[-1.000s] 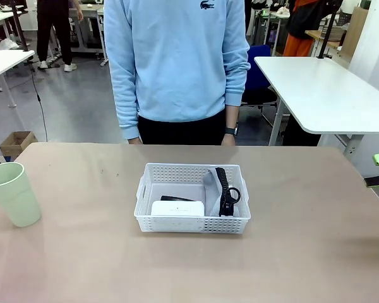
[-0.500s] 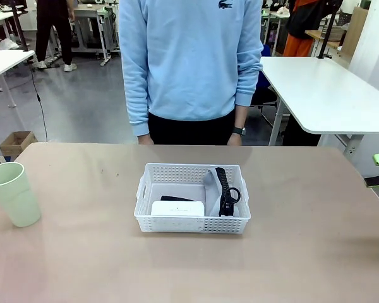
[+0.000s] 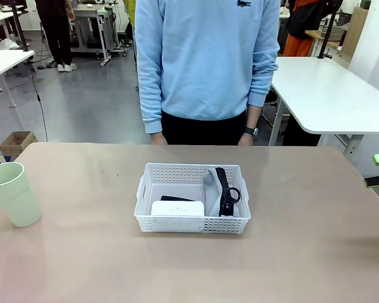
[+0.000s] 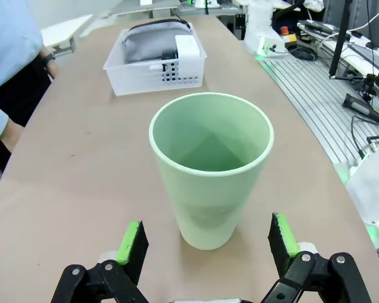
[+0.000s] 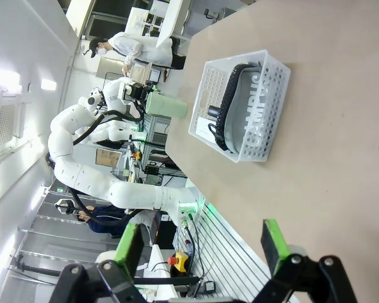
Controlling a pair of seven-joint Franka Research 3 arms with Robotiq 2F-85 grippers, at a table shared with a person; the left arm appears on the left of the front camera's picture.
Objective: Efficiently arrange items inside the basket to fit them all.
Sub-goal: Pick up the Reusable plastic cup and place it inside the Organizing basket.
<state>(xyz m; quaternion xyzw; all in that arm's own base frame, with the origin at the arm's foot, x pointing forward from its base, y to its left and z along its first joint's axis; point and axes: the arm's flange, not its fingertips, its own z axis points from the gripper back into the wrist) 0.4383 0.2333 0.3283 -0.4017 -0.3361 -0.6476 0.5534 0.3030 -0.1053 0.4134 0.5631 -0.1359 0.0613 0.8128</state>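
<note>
Front view takes in a large workroom with a grey floor, where a white table (image 3: 328,95) stands beyond the basket to its right and a cardboard box (image 3: 16,144) sits on the floor beyond it to the left. A tan table (image 3: 303,252) spreads across the foreground, its top smooth and bare around the basket. A person (image 3: 205,57) in a light blue sweatshirt stands at the far edge, directly behind the basket, with both arms hanging down.

The white perforated basket (image 3: 192,224) sits at the middle of the tan table. The pale green cup (image 3: 14,193) stands upright on the table well to the left of the basket, outside it. Inside the basket, the grey zip pouch (image 3: 210,183) stands on edge in the right part with its black strap (image 3: 222,183) draped over it. The white box lies against the basket's near wall on the left side, and the small black stapler (image 3: 177,199) lies just behind it.

In the left wrist view the left gripper (image 4: 207,228) is above the table and its jaws are spread wide on either side of the cup's base, with the green pads (image 4: 131,240) clear of the cup wall and the basket far beyond. In the right wrist view the right gripper (image 5: 201,232) is rolled sideways above the table with its jaws spread and nothing between them, well apart from the basket ahead of it.
</note>
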